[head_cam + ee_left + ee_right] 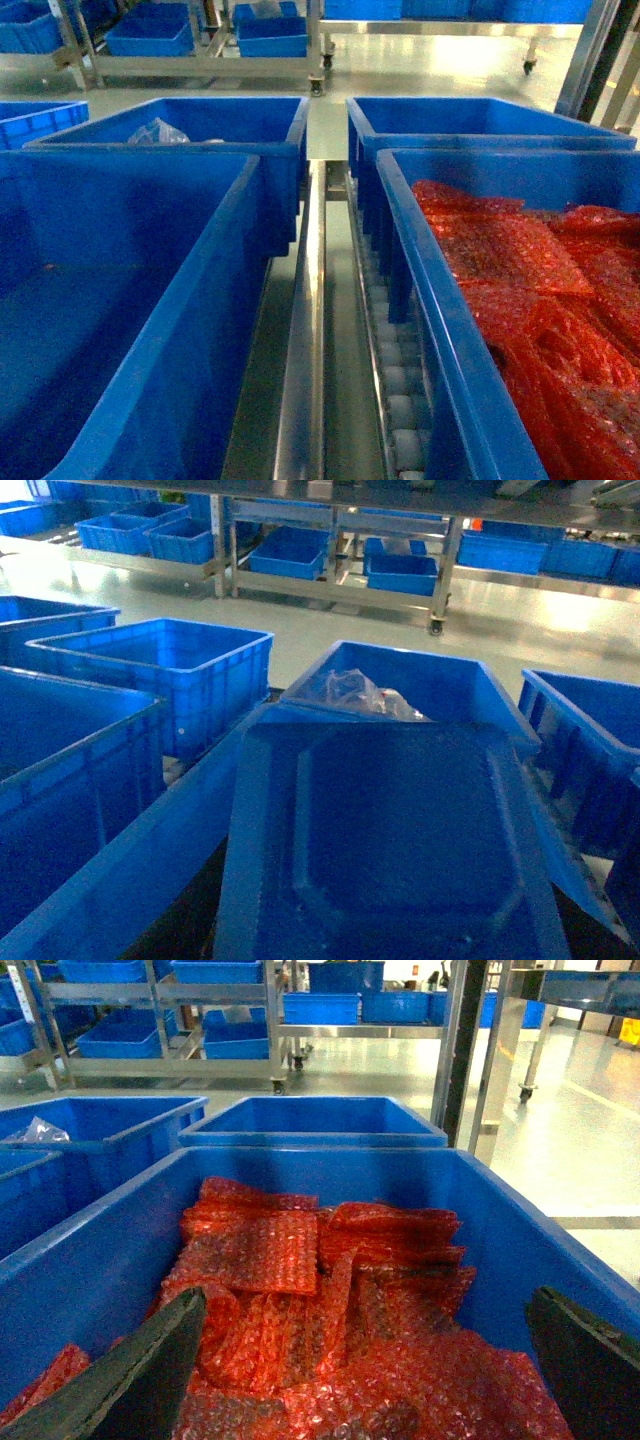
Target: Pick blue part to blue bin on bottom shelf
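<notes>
Head view: large blue bins sit on the bottom shelf (305,330) – the near right bin (440,330) holds red bubble wrap (540,290); neither arm shows.

Left wrist view: a flat blue part (400,850) fills the foreground; jaws' state cannot be told.

Right wrist view: the right gripper (360,1360) hangs over the wrap – jaws wide apart.

A flat blue part (400,850) fills the near view; beyond it, a blue bin (440,685) holding clear plastic (355,692)
</notes>
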